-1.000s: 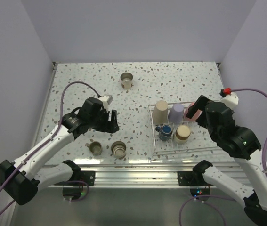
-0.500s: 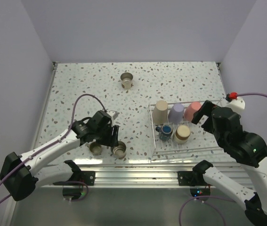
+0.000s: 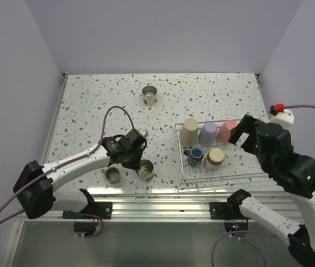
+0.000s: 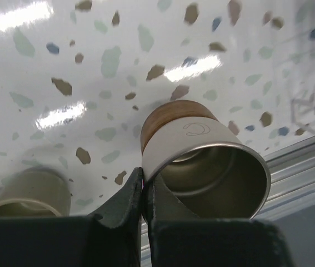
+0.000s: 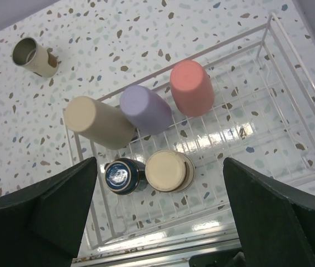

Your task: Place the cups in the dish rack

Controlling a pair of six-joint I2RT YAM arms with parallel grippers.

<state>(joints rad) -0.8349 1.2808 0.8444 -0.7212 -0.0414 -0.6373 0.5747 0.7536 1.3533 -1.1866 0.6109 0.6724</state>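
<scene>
The left hand (image 4: 142, 190) pinches the rim of a tilted steel cup (image 4: 201, 161) near the counter's (image 4: 63, 55) front edge, beside a second steel cup (image 4: 26, 192), while the right hand (image 5: 158, 167) hangs wide open above the dish rack (image 5: 274, 34).

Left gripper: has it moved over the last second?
Yes. The left gripper came down-frame, away from the far steel cup, and now grips the near steel cup.
</scene>
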